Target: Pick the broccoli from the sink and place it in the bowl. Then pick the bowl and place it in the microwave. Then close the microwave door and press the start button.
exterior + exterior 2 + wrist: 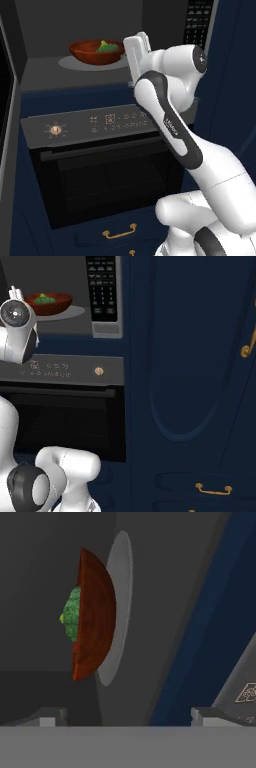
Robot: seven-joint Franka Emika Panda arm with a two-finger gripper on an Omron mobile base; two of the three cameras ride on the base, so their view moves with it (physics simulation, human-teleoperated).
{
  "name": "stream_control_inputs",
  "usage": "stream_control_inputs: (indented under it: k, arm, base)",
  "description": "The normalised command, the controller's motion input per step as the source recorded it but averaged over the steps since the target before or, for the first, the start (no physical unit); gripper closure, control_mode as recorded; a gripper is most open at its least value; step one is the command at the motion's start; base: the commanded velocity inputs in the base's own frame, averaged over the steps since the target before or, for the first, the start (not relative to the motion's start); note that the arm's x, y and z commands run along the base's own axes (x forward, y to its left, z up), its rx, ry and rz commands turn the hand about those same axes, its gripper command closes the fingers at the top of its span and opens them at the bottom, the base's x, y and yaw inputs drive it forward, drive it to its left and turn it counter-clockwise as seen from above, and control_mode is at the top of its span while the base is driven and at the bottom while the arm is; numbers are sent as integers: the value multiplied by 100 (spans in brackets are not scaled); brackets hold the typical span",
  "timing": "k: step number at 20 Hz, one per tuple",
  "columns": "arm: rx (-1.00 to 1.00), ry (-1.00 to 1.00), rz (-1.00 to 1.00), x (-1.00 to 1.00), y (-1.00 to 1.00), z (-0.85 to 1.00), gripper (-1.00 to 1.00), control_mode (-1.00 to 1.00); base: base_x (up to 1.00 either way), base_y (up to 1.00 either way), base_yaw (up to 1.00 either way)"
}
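Hovering wide open and empty, hand (127,717) just outside the microwave (100,35) mouth, apart from the bowl (96,51). Sitting on the pale turntable (70,63) inside, bowl holding the broccoli (106,47).

a rendered home kitchen. built-in microwave (95,45) set in a wall of dark navy cabinets (190,356), its button panel (104,288) on the right side. directly below the microwave, a black oven (100,165) with knob and display strip. below the oven, navy drawers with brass handles (119,232).
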Motion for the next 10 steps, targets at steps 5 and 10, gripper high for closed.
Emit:
stream_control_inputs:
  k: [5, 10]
  arm:
    - [-29, -10, -9, -81, 0, 24, -100, -100]
    - [-42, -5, -2, -14, -8, -2, -100, -100]
  base:
    - [0, 0, 0]
    - [0, 0, 0]
